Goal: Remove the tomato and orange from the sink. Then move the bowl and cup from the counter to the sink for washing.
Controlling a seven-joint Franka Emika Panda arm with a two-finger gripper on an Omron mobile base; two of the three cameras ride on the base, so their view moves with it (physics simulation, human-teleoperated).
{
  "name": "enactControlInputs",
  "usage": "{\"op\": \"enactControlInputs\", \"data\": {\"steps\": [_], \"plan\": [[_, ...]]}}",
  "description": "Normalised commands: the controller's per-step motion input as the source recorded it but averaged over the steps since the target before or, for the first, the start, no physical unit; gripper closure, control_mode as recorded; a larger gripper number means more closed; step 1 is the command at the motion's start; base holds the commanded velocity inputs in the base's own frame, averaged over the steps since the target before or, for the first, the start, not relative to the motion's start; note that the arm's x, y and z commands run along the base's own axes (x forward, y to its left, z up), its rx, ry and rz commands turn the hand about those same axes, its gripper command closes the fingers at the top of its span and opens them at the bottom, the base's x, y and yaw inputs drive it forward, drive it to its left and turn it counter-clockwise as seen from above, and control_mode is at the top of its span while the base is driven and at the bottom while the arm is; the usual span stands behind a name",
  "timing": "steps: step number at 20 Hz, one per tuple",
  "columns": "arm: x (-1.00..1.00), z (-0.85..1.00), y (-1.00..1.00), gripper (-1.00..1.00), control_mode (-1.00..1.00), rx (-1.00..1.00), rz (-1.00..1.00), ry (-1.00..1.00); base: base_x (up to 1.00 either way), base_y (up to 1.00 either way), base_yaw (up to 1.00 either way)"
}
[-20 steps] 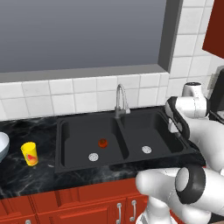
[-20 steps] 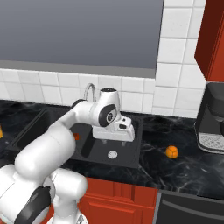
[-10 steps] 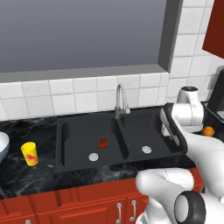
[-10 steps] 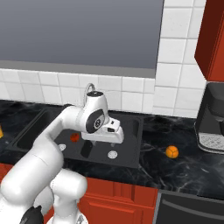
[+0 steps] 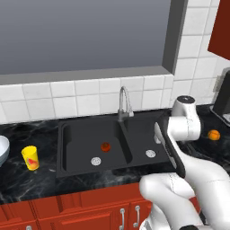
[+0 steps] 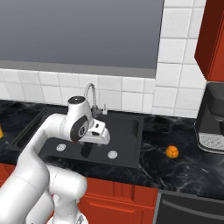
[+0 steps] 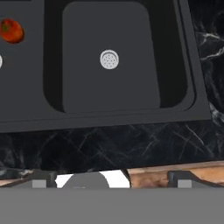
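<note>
The gripper hangs with jaws wide apart and empty over the right basin of the black sink. The tomato lies in the left basin; the orange sits on the counter right of the sink, the yellow cup and pale bowl to the left.

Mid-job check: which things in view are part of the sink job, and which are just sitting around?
Part of the job:
- tomato, in the left basin
- orange, on the counter right of the sink
- sink
- cup, on the left counter
- bowl, at the left edge

Just there:
- faucet
- coffee machine
</note>
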Motion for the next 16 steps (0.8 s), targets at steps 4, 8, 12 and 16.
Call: {"op": "enactControlInputs", "data": {"steps": [4, 8, 12, 16], "plan": [[0.00, 0.00, 0.47, -1.00, -1.00, 0.00, 0.00, -0.04, 0.00, 0.00, 0.00], [0.00, 0.02, 0.46, -1.00, -1.00, 0.00, -0.01, -0.03, 0.00, 0.00, 0.00], [0.00, 0.03, 0.43, -1.00, -1.00, 0.00, 0.00, -0.03, 0.00, 0.00, 0.00], [0.00, 0.03, 0.43, -1.00, -1.00, 0.00, 0.00, -0.04, 0.00, 0.00, 0.00]]}}
